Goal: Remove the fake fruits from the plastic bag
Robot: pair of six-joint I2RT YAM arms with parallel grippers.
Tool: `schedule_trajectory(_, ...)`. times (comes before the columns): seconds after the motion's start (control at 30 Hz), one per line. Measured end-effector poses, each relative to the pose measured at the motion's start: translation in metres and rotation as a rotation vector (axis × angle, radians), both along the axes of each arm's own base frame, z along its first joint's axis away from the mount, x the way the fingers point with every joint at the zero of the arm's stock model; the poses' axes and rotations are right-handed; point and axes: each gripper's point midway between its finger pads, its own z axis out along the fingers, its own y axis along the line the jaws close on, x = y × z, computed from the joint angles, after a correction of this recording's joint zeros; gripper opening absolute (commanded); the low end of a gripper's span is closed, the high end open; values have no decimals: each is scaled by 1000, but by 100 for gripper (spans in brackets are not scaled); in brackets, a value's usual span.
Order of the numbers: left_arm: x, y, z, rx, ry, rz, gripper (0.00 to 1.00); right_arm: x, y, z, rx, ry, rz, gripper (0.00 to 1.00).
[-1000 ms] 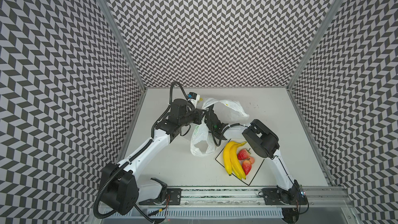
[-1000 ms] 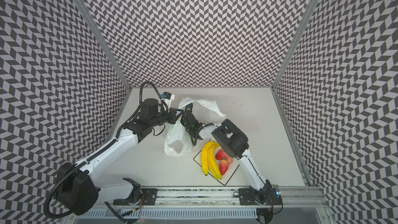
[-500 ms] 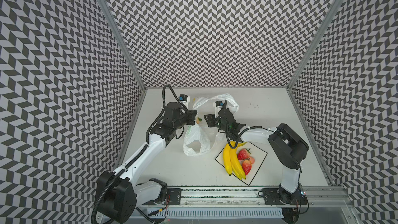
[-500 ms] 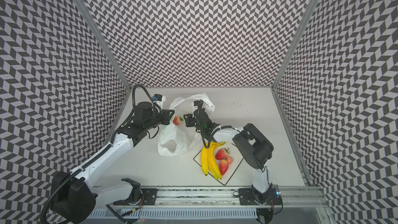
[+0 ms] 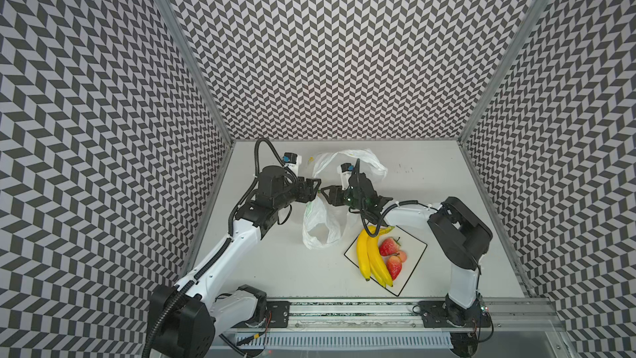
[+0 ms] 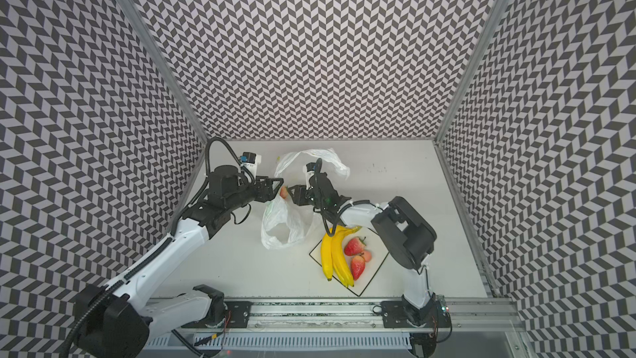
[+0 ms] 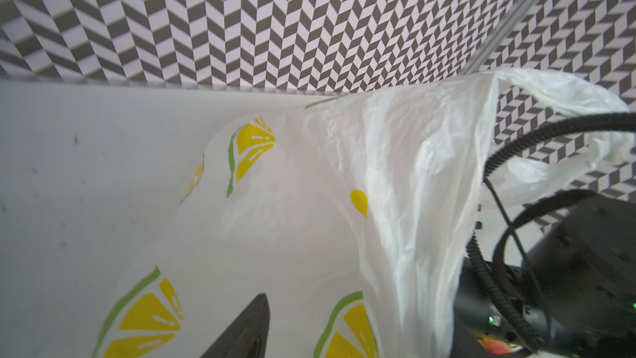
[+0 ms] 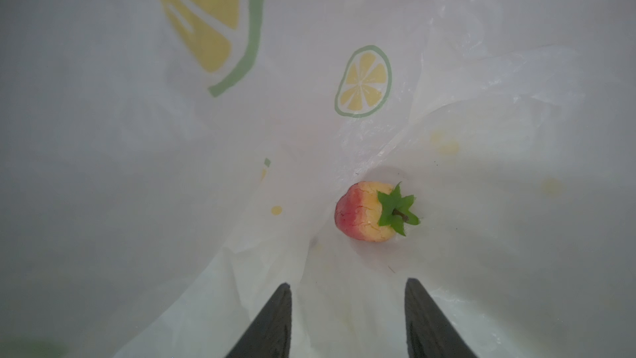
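**Four fruits on the plate, one strawberry left in the bag**

On the surface (image 5: 275, 270) the bag (image 5: 320, 225) slumps between the two arms. Its mouth is drawn up towards them and one handle loop trails towards the back wall, the other towards the front. Just beside it lies the plate (image 5: 414, 249), which carries most of the fruit. The bananas (image 5: 370, 256) lie along the plate's side nearest the bag.

The left pincer (image 5: 316, 189) and the right pincer (image 8: 347, 284) meet almost tip to tip at the bag's mouth. The left one's jaws look parted in both top views. Whether any film is caught in them I cannot tell. The right one's jaws stand apart with nothing between them.

Two strawberries (image 5: 389, 246) rest on the plate next to the bananas. The third strawberry (image 8: 370, 213) lies in a fold of the bag just ahead of the right pincer, and neither finger touches it. The round fruit (image 5: 401, 256) sits on the plate between the two strawberries.

By my reading the job is nearly finished. Only that last strawberry needs lifting out, and no other fruit shows through the film.
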Motion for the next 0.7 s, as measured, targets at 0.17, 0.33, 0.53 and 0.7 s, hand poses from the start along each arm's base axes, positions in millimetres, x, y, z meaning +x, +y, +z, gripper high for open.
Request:
schedule_trajectory(0.17, -9, 22, 28, -57, 13, 122, 99, 12, 8, -21, 0, 47, -31, 57)
schedule_trajectory(0.33, -13, 85, 38, -195, 135, 456, 98, 14, 7, -23, 2, 60, -49, 59)
schedule_trajectory(0.53, -18, 123, -41, -390, 475, 713, 99, 15, 6, -23, -2, 59, -55, 60)
schedule_trajectory(0.7, -29, 105, -102, -495, 747, 752, 100, 16, 5, -24, -10, 53, -59, 60)
